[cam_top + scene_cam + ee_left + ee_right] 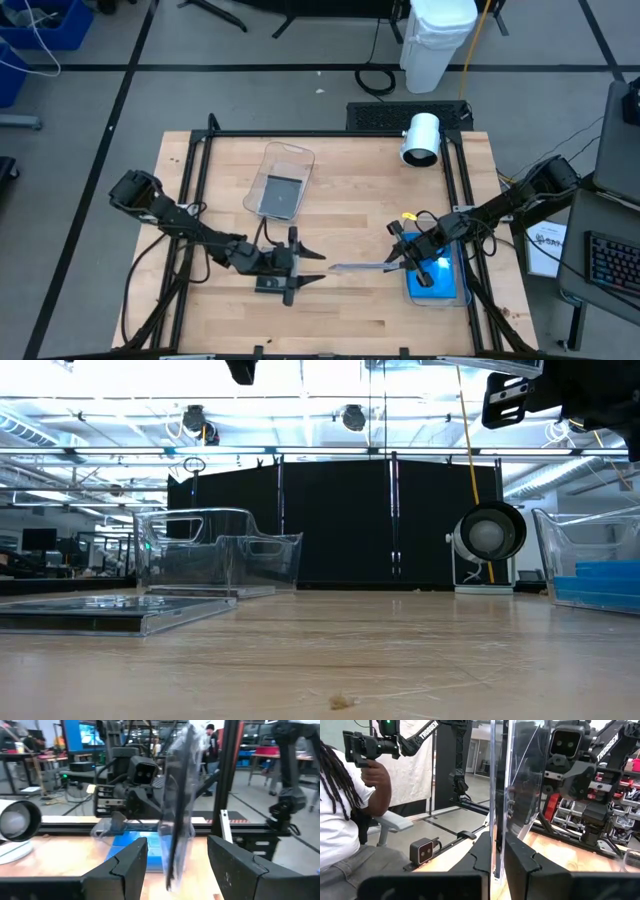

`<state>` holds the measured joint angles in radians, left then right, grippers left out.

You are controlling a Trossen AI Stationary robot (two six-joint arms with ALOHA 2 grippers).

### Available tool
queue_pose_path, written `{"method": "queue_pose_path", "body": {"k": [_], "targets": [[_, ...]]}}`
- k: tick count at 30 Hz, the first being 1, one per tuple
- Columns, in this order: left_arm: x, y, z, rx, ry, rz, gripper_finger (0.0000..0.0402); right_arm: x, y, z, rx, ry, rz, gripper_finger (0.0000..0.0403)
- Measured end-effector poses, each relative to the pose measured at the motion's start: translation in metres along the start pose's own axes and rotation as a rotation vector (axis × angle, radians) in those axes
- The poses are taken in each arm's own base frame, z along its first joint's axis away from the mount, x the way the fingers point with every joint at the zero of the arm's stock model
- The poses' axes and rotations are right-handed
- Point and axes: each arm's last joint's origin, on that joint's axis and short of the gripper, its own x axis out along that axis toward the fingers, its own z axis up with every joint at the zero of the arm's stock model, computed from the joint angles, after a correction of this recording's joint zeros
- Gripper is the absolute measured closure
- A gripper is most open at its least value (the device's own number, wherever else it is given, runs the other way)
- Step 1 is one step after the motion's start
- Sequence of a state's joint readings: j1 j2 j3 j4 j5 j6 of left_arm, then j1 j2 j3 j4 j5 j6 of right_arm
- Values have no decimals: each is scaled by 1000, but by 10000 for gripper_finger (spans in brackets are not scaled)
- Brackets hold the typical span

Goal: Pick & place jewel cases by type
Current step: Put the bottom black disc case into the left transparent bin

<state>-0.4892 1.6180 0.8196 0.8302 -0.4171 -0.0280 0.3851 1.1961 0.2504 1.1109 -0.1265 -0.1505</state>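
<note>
Clear jewel case [512, 785] in right claw [497, 855]

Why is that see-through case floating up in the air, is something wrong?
The right tool is shut on a clear jewel case, holding it out in the air toward the open left tool. That looks like a handover. The other cases sit in the tubs or flat on the table.
</note>
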Motion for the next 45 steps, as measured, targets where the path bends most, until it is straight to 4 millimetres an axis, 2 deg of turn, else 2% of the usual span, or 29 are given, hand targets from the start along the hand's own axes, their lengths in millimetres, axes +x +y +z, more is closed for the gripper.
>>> {"method": "queue_pose_path", "body": {"k": [10, 35, 45], "targets": [[7, -2, 6, 31, 65, 49, 190, 0, 0, 0, -4, 3, -3, 385], [6, -5, 7, 82, 51, 46, 190, -1, -6, -3, 7, 23, -28, 385], [12, 12, 9, 102, 42, 123, 190, -1, -6, -3, 8, 23, -28, 385]]}}
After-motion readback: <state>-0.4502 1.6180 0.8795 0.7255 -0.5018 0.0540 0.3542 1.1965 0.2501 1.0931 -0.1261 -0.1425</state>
